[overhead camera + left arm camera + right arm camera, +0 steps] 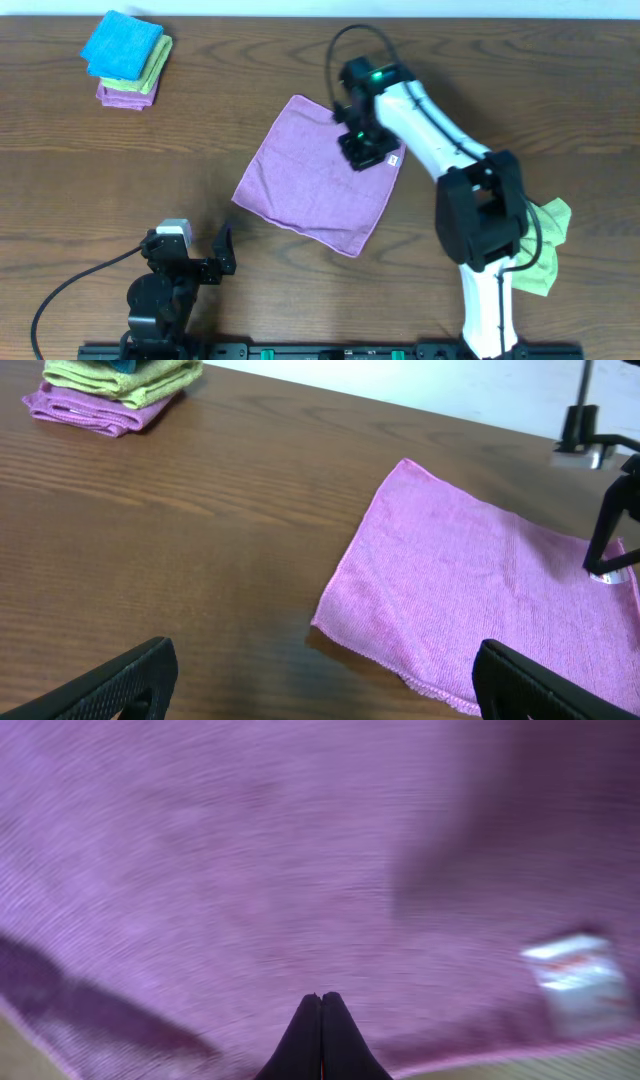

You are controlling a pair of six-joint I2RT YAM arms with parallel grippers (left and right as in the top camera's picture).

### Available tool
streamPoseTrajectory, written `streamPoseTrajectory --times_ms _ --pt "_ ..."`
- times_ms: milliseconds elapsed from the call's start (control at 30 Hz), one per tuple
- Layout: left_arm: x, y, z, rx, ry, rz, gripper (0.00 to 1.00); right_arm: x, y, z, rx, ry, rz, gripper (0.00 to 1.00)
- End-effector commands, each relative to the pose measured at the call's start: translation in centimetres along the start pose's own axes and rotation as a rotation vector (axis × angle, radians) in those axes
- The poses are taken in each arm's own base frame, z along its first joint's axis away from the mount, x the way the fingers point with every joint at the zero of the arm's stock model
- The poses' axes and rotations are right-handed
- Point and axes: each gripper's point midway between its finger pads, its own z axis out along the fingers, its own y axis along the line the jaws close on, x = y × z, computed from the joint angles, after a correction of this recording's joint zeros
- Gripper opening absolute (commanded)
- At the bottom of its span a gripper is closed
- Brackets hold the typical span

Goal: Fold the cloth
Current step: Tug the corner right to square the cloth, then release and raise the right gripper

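The soft, light, floppy cloth (315,170) lay flat, well apart from the stack of folded cloths (128,62), and looked easiest to pinch at a corner, where the right gripper (362,152) hung over it pressed together, the left gripper (325,660) spread wide.

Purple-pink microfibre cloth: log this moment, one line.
purple-pink square microfibre cloth flat, unfolded | right gripper shut near white tag | left gripper open, apart

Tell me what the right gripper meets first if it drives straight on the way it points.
The large purple-pink microfibre cloth: the shut right gripper points straight at it, left of the small white tag in its wrist view. Whether it already touches is unclear.
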Motion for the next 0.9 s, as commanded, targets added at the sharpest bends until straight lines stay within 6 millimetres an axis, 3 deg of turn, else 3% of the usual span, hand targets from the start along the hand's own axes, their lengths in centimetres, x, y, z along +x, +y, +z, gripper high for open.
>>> streamPoseTrajectory --times_ms 0,200,433,700,867 --pt "0.8 0.4 0.3 -0.011 0.016 -0.004 0.95 -1.0 -1.8 -1.4 0.03 -0.06 0.095 0.02" --pt "0.8 0.4 0.3 -0.012 0.016 -0.004 0.95 -2.3 -4.9 -1.8 0.118 -0.127 0.172 0.02" --pt "0.8 0.4 0.3 -0.012 0.016 -0.004 0.96 -3.0 -6.7 -1.0 0.166 -0.165 0.201 0.02" --pt "0.8 0.4 0.3 -0.011 0.016 -0.004 0.95 -1.0 -8.5 1.2 0.174 -0.109 0.256 0.01" --pt "0.8 0.4 0.3 -0.011 0.016 -0.004 0.95 0.7 -8.7 2.5 0.174 -0.054 0.266 0.02"
